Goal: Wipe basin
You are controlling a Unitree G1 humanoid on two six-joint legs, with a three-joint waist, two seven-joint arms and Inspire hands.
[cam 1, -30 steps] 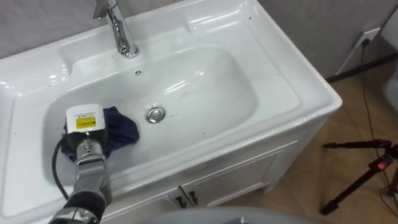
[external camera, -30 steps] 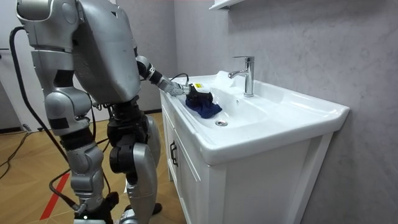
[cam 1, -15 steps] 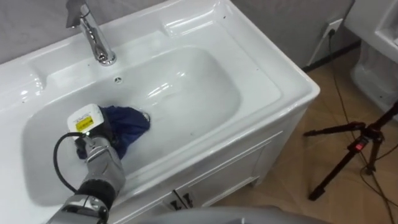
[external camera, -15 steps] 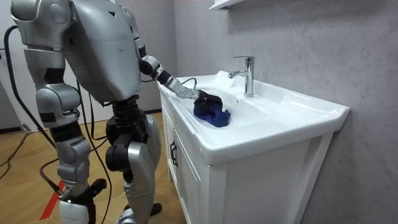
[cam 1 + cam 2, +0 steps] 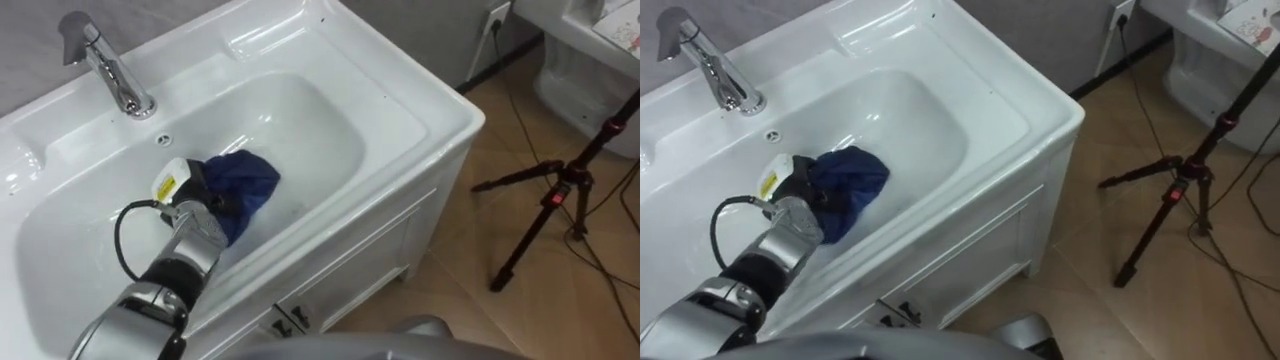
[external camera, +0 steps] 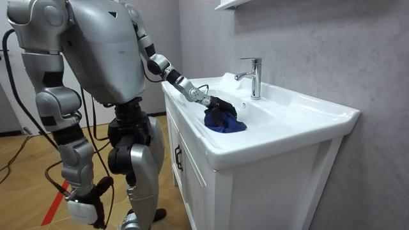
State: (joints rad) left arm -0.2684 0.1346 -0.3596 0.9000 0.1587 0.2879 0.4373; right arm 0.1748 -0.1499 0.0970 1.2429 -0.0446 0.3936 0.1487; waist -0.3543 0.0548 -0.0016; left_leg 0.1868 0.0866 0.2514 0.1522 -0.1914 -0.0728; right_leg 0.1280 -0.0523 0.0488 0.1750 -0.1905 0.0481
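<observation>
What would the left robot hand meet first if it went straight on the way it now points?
The blue cloth, bunched directly ahead of the left robot hand. Beyond it, probably the curved side wall of the basin, though depth is hard to judge.

Basin [image 5: 400,120] is glossy, smooth white ceramic by the looks. Cloth [image 5: 243,180] under the left hand [image 5: 188,200] is soft matt blue fabric. Faucet [image 5: 108,68] beyond the hand is shiny polished metal. Floor [image 5: 455,295] is wood, wall [image 6: 307,45] is rough matt grey.
</observation>
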